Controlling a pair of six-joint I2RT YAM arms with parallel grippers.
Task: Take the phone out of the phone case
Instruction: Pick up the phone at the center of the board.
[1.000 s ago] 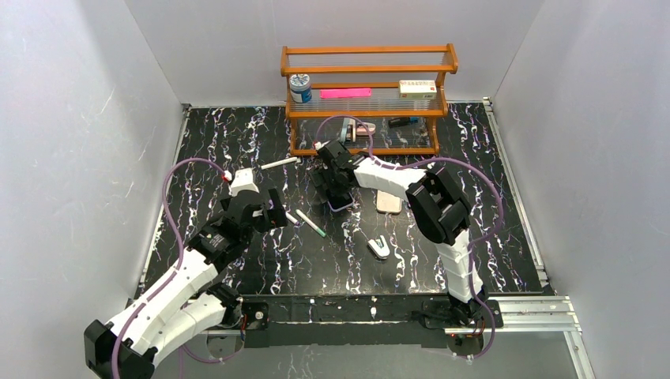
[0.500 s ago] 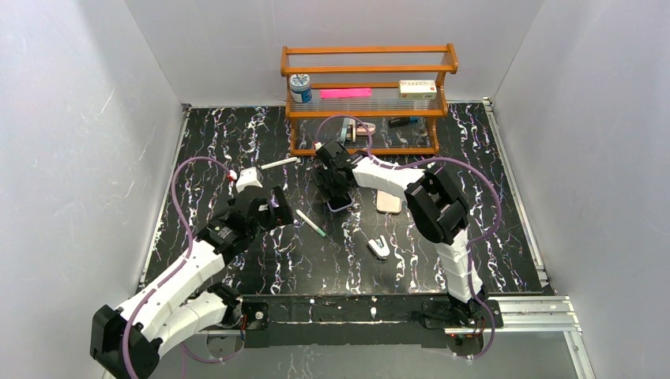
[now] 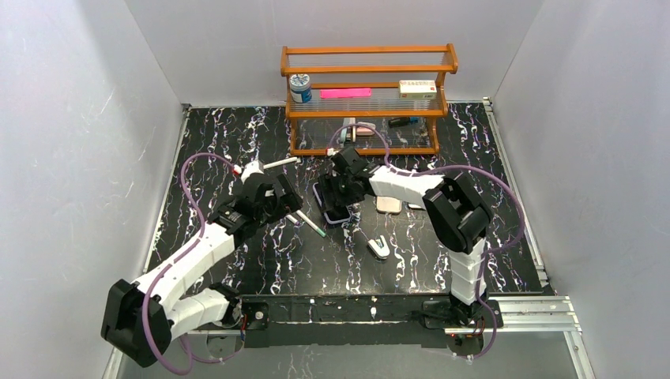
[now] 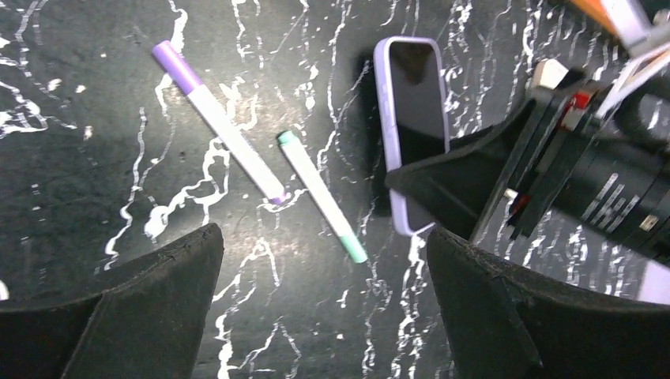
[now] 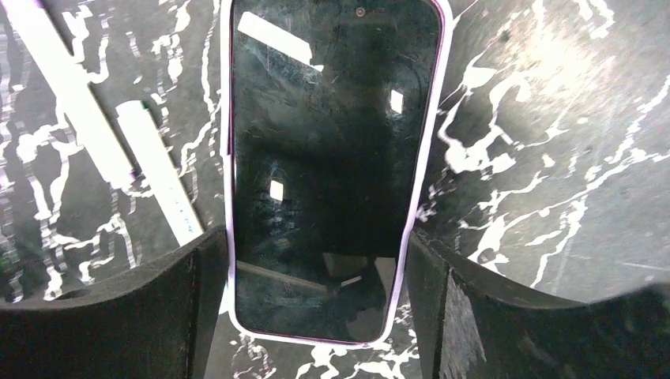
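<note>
The phone in its lilac case (image 5: 336, 158) is held screen up just above the black marbled table; it also shows in the top view (image 3: 322, 197) and the left wrist view (image 4: 411, 95). My right gripper (image 5: 316, 308) straddles the phone's near end, one finger pressed against each long side of the case, low over the table (image 3: 341, 197). My left gripper (image 4: 324, 316) is open and empty, hovering just left of the phone (image 3: 286, 207), above two markers.
A purple-capped marker (image 4: 217, 118) and a green-capped marker (image 4: 320, 193) lie left of the phone. A beige flat object (image 3: 387, 204) and a small white object (image 3: 378, 247) lie to the right. A wooden shelf (image 3: 367, 95) stands behind, with another white marker (image 3: 280, 163) to its left.
My left arm has reached forward and to the right, toward the phone. My right gripper has shifted nearer, and the phone has moved and turned with it.
</note>
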